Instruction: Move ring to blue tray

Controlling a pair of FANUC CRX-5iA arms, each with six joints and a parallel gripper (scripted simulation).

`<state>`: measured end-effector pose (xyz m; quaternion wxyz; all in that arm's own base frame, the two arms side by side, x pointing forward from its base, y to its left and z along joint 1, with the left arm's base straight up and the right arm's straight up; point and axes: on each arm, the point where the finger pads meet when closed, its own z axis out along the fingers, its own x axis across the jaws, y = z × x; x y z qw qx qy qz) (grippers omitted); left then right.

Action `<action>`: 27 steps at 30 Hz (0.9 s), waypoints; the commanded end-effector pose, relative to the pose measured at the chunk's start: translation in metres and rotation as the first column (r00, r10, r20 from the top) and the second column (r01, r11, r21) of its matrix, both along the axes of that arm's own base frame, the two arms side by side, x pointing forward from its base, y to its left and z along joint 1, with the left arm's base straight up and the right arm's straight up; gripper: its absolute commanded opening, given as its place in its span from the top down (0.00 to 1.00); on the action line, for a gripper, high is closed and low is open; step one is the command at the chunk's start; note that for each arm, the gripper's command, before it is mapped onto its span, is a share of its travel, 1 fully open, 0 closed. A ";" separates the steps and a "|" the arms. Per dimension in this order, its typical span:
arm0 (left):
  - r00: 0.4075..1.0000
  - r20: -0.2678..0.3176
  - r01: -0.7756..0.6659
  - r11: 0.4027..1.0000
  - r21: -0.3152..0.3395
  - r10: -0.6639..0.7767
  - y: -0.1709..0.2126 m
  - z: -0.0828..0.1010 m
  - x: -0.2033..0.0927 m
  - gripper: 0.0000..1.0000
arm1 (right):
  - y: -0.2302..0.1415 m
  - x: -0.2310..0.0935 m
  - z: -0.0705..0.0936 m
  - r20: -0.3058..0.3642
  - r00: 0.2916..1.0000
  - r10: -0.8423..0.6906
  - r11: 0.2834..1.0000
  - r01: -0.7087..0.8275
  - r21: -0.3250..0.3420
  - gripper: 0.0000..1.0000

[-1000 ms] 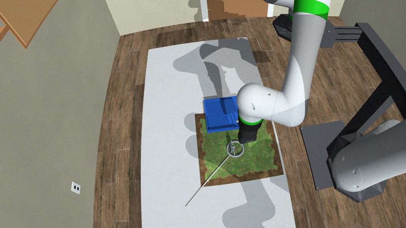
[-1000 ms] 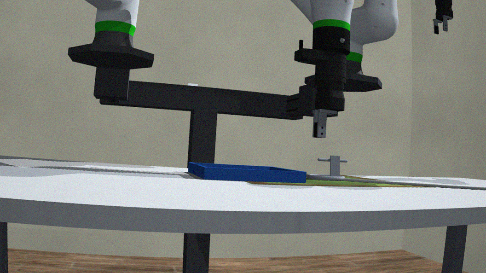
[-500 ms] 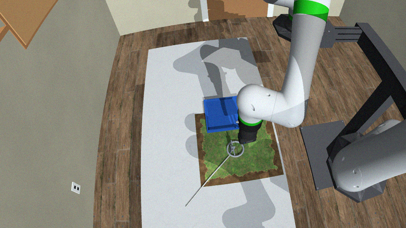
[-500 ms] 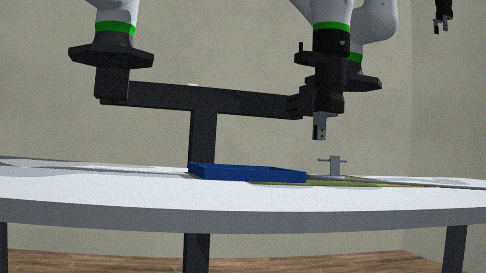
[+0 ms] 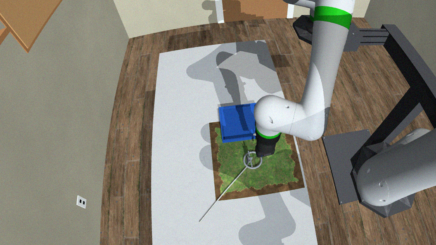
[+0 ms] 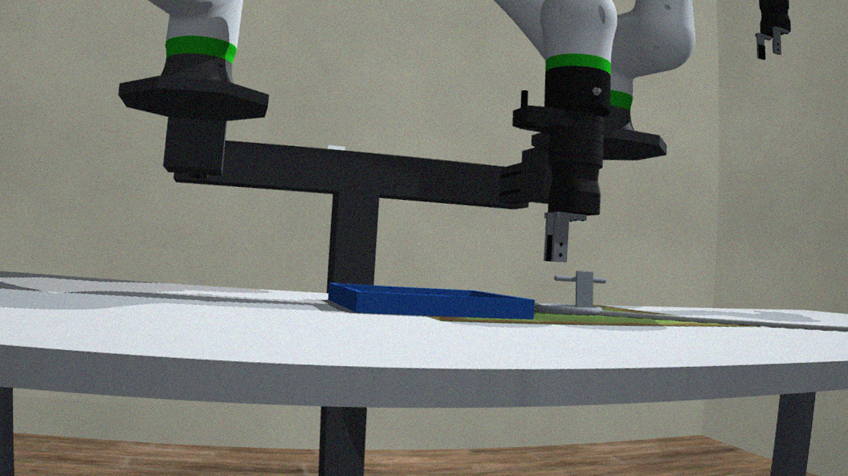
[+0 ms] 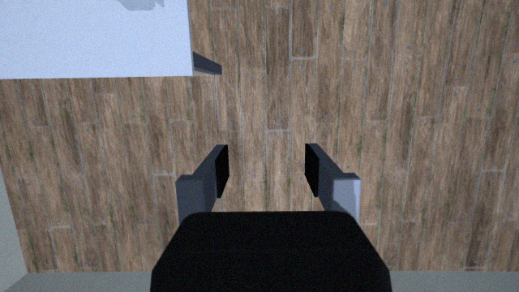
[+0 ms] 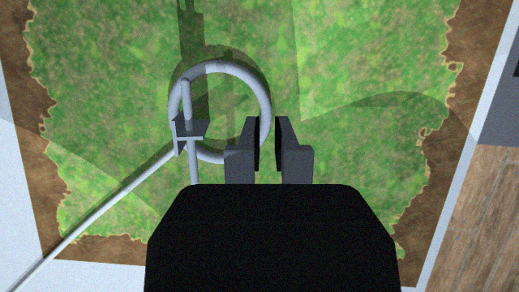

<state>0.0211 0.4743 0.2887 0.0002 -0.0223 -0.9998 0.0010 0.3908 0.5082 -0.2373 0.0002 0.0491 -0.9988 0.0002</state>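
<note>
A: Pose of the right arm (image 5: pixel 323 52) (image 6: pixel 579 23)?
B: Reaches over the table (image 5: pixel 168 127) (image 6: pixel 183 344) (image 7: pixel 89 40) (image 8: pixel 16 182), wrist pointing down. Right gripper (image 6: pixel 554 256) (image 8: pixel 268 122): fingers partly apart, nothing gripped. Left gripper (image 6: pixel 769 52) (image 7: pixel 267 170): fingers wide apart, nothing gripped, over floorboards beyond the table edge.
A: Ring (image 5: pixel 253 168) (image 6: pixel 553 308) (image 8: pixel 265 105)?
B: Low over the green mat (image 5: pixel 282 180) (image 6: pixel 627 323) (image 8: pixel 365 162), at the stake (image 5: pixel 250 159) (image 6: pixel 583 290) (image 8: pixel 190 129); not in the tray. Right fingertips hang above it, apart from it; in the wrist view its near side shows by them. It encircles the stake's foot.
A: Edges, room?
B: The stake's crossbar (image 6: pixel 599 280) (image 8: pixel 194 162) sticks out both ways above the ring. A thin rod (image 5: pixel 221 195) (image 6: pixel 765 323) (image 8: pixel 122 194) runs off from the ring's side. Blue tray (image 5: pixel 229 141) (image 6: pixel 429 306): near the ring, low-walled, open-topped, partly hidden by the arm from above. Between ring and tray, a strip of mat.
</note>
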 end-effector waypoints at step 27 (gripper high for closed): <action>1.000 0.000 0.000 1.000 0.002 0.000 0.000 0.001 0.000 0.00 | 0.001 0.001 -0.047 0.002 1.000 0.000 1.000 0.000 0.002 0.67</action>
